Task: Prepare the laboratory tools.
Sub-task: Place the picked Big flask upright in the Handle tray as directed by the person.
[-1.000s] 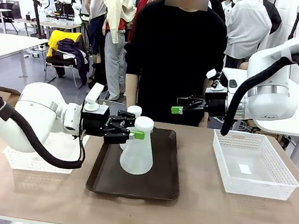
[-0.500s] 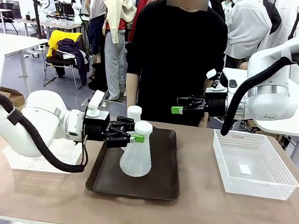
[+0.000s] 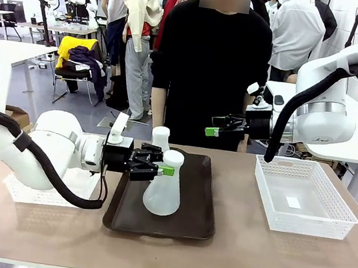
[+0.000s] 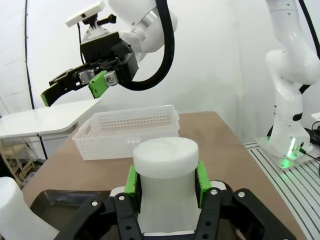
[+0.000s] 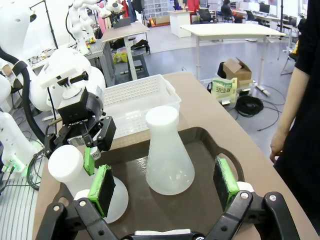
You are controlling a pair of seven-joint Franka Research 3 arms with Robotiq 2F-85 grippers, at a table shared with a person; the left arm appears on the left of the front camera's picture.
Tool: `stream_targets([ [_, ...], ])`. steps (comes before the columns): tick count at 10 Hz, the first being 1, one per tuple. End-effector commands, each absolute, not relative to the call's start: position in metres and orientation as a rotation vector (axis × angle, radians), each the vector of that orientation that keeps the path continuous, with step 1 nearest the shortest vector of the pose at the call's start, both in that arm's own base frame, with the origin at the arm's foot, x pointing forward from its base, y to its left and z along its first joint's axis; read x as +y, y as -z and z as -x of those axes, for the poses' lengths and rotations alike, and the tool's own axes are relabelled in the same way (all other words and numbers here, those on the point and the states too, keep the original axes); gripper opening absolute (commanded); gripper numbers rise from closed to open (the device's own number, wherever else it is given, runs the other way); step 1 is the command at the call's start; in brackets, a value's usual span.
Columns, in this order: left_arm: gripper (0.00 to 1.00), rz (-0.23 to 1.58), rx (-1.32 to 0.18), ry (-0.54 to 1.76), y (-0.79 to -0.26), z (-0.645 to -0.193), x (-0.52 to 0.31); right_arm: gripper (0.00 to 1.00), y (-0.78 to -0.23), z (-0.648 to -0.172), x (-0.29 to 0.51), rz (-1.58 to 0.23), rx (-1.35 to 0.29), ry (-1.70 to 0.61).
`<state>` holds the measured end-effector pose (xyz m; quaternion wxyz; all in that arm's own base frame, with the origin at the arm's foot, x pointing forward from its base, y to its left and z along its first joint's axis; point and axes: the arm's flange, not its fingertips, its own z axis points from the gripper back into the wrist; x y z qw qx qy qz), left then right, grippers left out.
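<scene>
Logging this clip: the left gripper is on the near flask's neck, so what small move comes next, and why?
Probably lift it straight up. The left gripper has both green pads clamped on the near flask's neck, while its base sits on the tray.

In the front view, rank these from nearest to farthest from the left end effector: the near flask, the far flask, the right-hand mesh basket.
1. The near flask, on the dark tray: its neck sits between the left end effector pads.
2. The far flask, just behind, at the tray's far side.
3. The right-hand mesh basket, across the table on the right.
</scene>
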<state>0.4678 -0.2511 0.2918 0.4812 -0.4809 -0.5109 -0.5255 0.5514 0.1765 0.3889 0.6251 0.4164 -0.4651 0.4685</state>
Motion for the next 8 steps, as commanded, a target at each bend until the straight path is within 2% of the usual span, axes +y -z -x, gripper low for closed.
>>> stream_targets([
  [1,0.51,1.122,-1.238,1.271,-0.295,-0.469,-0.256,1.00,-0.389,-0.550,0.177,-0.957,-1.062,-1.071],
  [3,0.90,1.114,-1.176,1.269,-0.293,-0.470,-0.256,1.00,-0.389,-0.550,0.177,-0.957,-1.062,-1.071],
  [4,1.00,1.094,-1.155,1.290,-0.296,-0.469,-0.257,1.00,-0.389,-0.550,0.177,-0.957,-1.062,-1.071],
  [8,1.00,1.054,-1.062,1.346,-0.310,-0.463,-0.255,1.00,-0.389,-0.550,0.177,-0.957,-1.062,-1.071],
])
